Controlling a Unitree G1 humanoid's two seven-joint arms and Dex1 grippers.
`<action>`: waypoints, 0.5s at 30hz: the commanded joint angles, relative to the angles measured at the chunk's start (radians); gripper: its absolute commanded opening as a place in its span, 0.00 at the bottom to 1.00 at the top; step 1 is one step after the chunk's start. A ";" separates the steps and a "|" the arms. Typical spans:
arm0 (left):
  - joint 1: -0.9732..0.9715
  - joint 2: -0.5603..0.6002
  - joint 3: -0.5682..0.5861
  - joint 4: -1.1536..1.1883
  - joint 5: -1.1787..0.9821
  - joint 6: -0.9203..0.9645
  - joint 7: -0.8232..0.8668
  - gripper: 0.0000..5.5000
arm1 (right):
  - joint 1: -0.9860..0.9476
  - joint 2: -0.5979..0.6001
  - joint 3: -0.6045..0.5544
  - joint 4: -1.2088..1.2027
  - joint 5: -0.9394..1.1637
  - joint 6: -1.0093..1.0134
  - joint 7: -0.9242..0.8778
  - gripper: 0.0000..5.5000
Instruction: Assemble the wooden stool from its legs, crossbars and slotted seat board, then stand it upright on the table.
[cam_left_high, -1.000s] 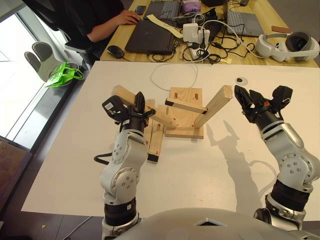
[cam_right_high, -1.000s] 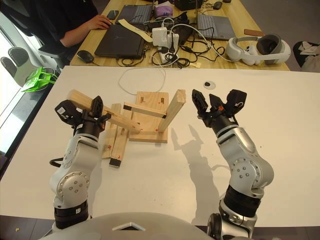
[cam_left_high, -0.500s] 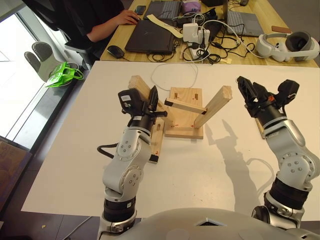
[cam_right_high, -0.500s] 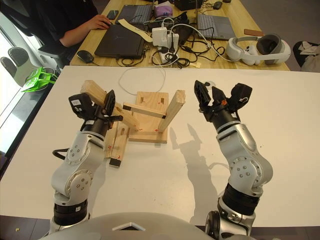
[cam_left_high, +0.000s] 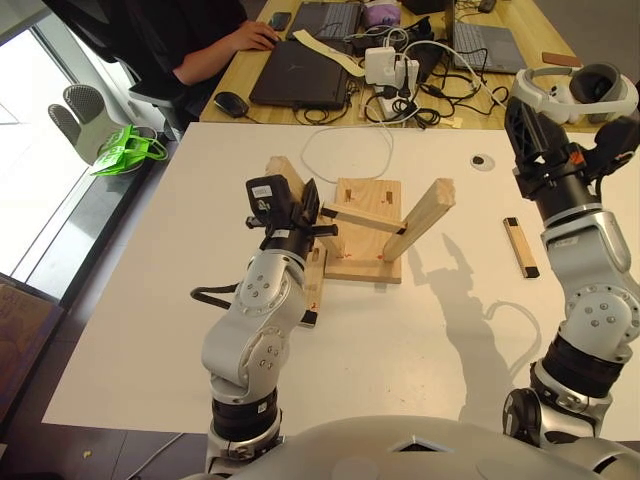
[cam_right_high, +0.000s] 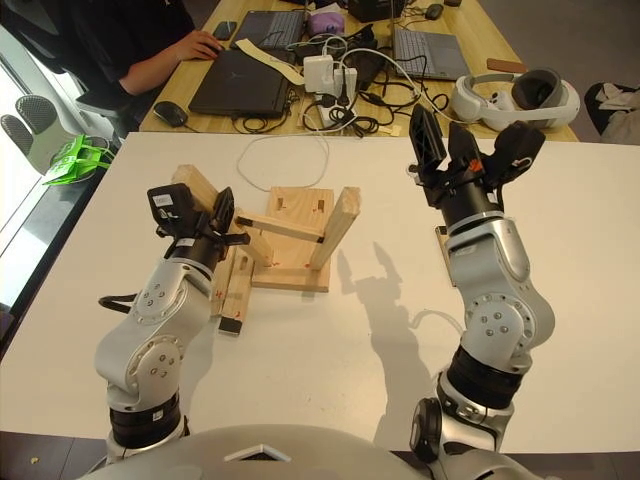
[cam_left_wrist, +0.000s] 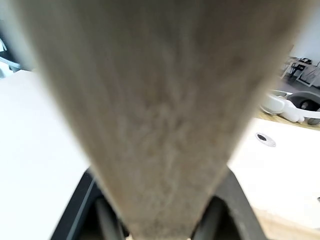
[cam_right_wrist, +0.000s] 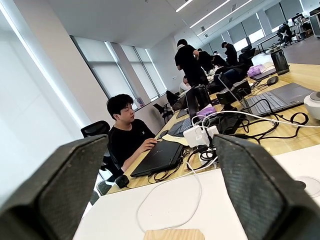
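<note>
The slotted seat board lies flat at the table's middle. A wooden leg leans up from its right side, and a black-tipped crossbar runs from that leg toward the left. My left gripper is shut on another wooden leg, held slanted at the board's left edge; in the left wrist view this leg looms close. More wooden pieces lie under the left arm. My right gripper is raised high at the right, open and empty, its fingers spread wide.
A loose black-tipped crossbar lies on the table at the right. A white cable loop and a small round disc lie behind the board. Beyond the table stands a desk with laptops and a headset.
My left gripper tilted its leg more upright at the seat board's left edge. My right gripper rose, uncovering the loose crossbar.
</note>
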 joint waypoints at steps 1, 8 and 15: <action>0.002 0.034 -0.035 -0.006 0.080 0.105 0.022 0.19 | 0.008 -0.013 0.021 -0.025 -0.017 -0.023 -0.008 0.71; -0.027 -0.053 -0.025 0.001 0.088 0.125 0.019 0.19 | -0.061 -0.015 0.054 -0.072 0.012 -0.028 -0.022 0.71; 0.007 -0.132 0.047 0.012 0.059 0.083 0.022 0.29 | -0.141 0.017 0.167 -0.177 0.127 0.016 -0.072 0.71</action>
